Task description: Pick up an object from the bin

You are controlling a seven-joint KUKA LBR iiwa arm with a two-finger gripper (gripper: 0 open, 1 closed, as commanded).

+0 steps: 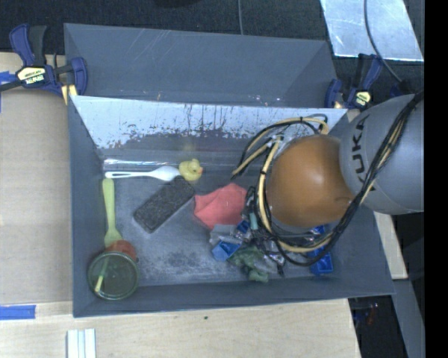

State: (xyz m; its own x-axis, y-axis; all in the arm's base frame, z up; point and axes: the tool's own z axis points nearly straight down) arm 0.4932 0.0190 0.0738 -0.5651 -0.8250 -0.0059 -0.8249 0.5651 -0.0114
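My gripper [267, 246] is low in the bin's right front part, mostly covered by the arm's orange dome and its cables. Just left of it lies a crumpled red soft thing [220, 203]. A small blue piece [222, 250] and a dark green lumpy thing [252, 264] lie right beneath and in front of the gripper. Another blue piece [322, 264] pokes out to its right, near the bin's front wall. Whether the gripper touches any of them is hidden.
A dark grey rectangular sponge [163, 203] lies left of the red thing. Behind it are a white plastic spoon [145, 174] and a small yellow lump [191, 170]. A yellow-green stick [108, 207] and a round green lid [113, 274] occupy the front left corner.
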